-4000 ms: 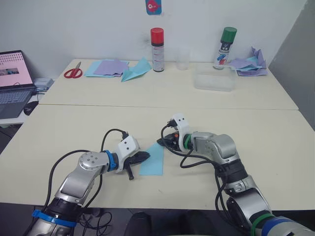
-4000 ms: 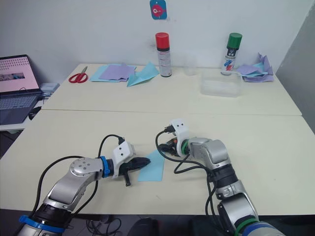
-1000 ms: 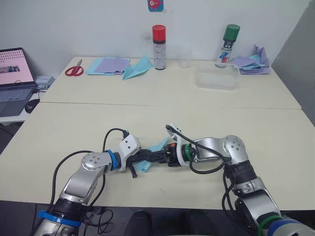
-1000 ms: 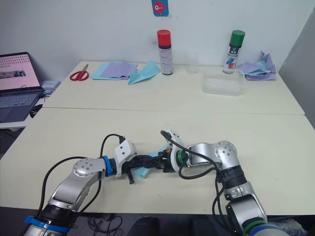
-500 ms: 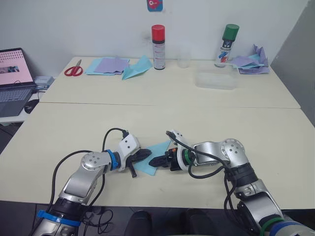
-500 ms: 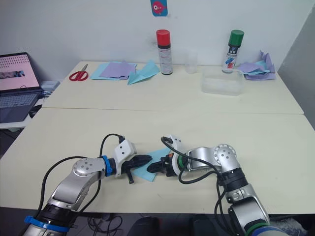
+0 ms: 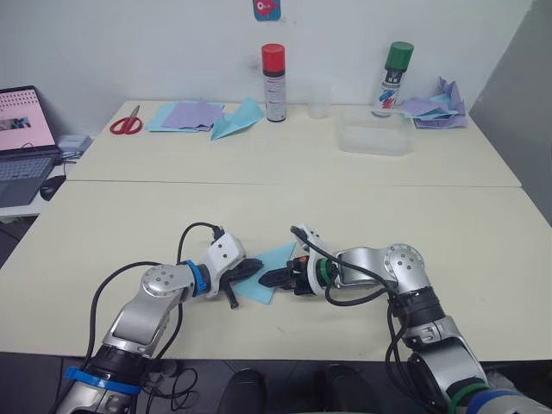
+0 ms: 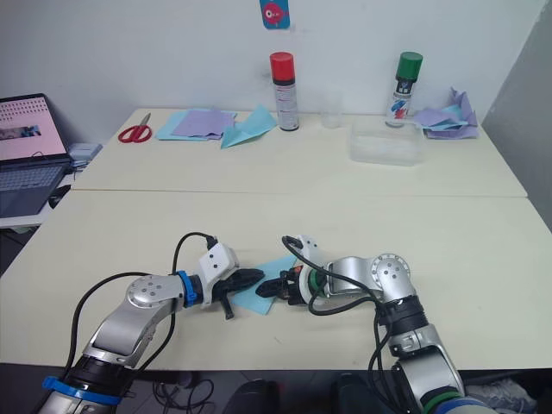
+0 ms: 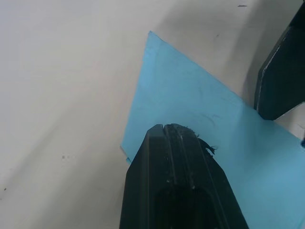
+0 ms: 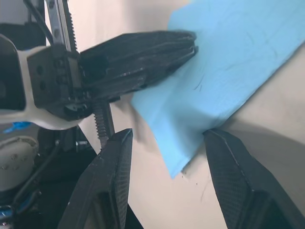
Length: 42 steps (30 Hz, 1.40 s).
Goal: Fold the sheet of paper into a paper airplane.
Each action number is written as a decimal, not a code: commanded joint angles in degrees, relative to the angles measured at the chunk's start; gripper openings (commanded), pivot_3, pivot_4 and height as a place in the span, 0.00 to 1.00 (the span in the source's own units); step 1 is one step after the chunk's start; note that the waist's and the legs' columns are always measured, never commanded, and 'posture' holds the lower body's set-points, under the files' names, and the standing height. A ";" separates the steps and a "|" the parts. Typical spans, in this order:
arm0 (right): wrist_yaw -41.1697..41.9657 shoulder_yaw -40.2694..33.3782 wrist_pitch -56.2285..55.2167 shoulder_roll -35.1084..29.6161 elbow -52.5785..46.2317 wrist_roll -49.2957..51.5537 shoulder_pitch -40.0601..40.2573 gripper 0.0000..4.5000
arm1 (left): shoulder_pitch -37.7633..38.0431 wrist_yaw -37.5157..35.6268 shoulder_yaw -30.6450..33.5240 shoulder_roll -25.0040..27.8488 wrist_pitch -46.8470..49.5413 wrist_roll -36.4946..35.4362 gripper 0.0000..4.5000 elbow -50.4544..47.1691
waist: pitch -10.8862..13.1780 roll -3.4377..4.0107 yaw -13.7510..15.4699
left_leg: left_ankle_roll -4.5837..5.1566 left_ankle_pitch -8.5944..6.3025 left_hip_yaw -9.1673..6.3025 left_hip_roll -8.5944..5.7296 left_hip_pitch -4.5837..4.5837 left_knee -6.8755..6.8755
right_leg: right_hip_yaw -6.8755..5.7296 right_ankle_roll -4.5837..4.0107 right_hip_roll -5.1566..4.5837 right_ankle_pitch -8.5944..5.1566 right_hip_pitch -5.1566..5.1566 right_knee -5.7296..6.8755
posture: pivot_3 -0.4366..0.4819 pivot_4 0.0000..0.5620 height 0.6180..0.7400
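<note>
Sheet of paper (image 7: 266, 272) lies pinned under left gripper (image 7: 250, 268).

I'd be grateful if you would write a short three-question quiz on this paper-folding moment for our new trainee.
1. True or false: the left gripper has its fingers shut, resting on the sheet of paper.
2. The right gripper is: A) shut on the paper, B) open, straddling the paper's corner, C) holding the scissors.
3. Fill in: the teal paper dart lies just to the left of the spray can with the ____ cap.

Key: 1 true; 2 B; 3 red.
</note>
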 commanded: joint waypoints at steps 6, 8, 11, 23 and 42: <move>-1.26 -3.80 -2.50 0.05 -2.03 0.81 -0.41 0.01 | 2.65 -0.06 -3.38 0.22 2.10 3.03 0.00 4.04 | 0.00 0.02 -0.04 | 0.01 0.01 0.07 0.00 0.00 0.00 | 0.02 0.03 0.00 0.03 0.01 0.00 | 0.48 0.27 1.00; -1.10 -3.68 -2.21 -0.40 -2.45 0.66 -0.38 0.01 | 2.82 -0.11 -3.30 0.21 2.13 3.05 0.00 3.96 | 0.00 0.02 -0.02 | 0.01 0.01 0.09 0.00 0.00 0.00 | 0.02 0.05 0.00 0.04 0.03 0.00 | 0.48 0.27 1.00; 0.83 -3.26 -1.01 -1.82 -3.35 -0.79 -0.94 0.01 | 3.09 -0.14 -2.97 0.15 2.25 2.82 0.00 3.77 | 0.00 0.02 -0.02 | 0.01 0.01 0.16 0.00 0.00 0.00 | 0.06 0.07 0.00 0.05 0.03 0.00 | 0.48 0.27 1.00; 55.69 16.62 -3.33 -22.71 -12.26 -32.12 -14.03 0.01 | 7.16 -5.34 11.14 6.43 12.06 -12.73 0.00 -8.86 | 0.31 -0.26 -0.72 | 0.04 0.03 0.54 0.17 -1.31 0.04 | 0.19 0.63 0.26 0.28 -1.02 0.03 | 0.48 0.27 1.00; 76.80 14.27 -7.59 -20.79 -11.62 -52.65 -10.76 0.01 | 5.19 -5.48 9.87 8.57 3.28 -8.80 0.00 -7.49 | 0.67 -0.44 0.08 | 0.07 -0.09 0.66 0.07 -1.55 0.17 | 0.14 0.36 0.03 0.26 -1.21 0.11 | 0.48 0.27 1.00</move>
